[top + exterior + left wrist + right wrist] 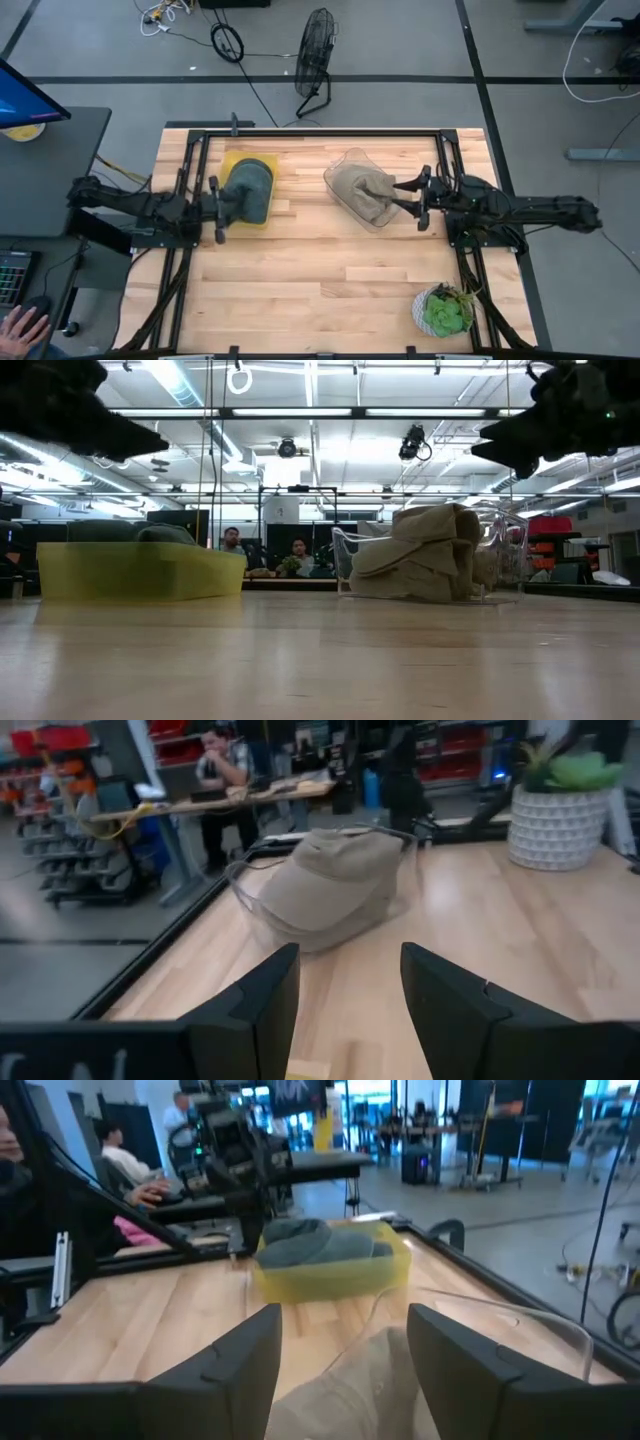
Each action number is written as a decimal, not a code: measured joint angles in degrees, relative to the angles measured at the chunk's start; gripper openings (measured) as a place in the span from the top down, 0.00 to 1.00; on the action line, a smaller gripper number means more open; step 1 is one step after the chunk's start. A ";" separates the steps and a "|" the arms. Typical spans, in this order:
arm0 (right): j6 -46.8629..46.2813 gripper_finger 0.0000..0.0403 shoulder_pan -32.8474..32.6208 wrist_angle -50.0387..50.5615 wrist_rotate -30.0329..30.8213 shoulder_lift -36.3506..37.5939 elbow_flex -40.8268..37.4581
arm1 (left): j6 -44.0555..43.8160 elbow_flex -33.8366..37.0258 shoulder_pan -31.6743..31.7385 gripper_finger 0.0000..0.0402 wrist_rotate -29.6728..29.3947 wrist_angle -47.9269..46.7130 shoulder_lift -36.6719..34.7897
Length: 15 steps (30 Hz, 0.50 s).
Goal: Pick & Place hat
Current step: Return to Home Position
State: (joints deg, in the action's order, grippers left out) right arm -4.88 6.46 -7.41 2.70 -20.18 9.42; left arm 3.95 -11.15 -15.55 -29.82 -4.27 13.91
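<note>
A tan hat (365, 192) lies crown up in a clear plastic bin (350, 158) right of the table's centre. A dark green hat (250, 190) sits in a yellow bin (232, 160) on the left. My left gripper (222, 208) hovers open at the yellow bin's left side, raised above the table. In its wrist view the open left gripper (350, 990) faces the tan hat (335, 880) across the table. My right gripper (400, 196) hovers open over the clear bin's right edge. Its wrist view shows the right gripper (345, 1360) just above the tan hat (370, 1390).
A potted succulent in a white pot (445, 308) stands at the near right corner. Black frame rails (320, 130) border the table. Bare wood (320, 280) stretches between the bins and along the near side. People sit at desks (225, 770) beyond the table.
</note>
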 joint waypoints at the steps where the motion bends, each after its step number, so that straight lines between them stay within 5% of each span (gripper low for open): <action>1: 0.35 0.46 0.00 -1.14 0.02 0.81 -1.05 | 0.58 1.59 0.00 0.55 0.77 0.70 -1.64; 10: 1.28 0.46 0.00 -3.80 -0.87 7.12 -8.01 | 4.94 7.51 0.02 0.55 2.29 0.72 -12.60; 15: -0.56 0.46 -0.07 -1.83 -0.89 8.41 -8.62 | 4.86 8.45 0.08 0.55 9.59 1.97 -13.41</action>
State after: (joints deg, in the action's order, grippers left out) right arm -5.45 6.39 -9.24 1.81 -11.77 0.80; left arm 8.81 -2.70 -15.47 -20.23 -2.30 0.49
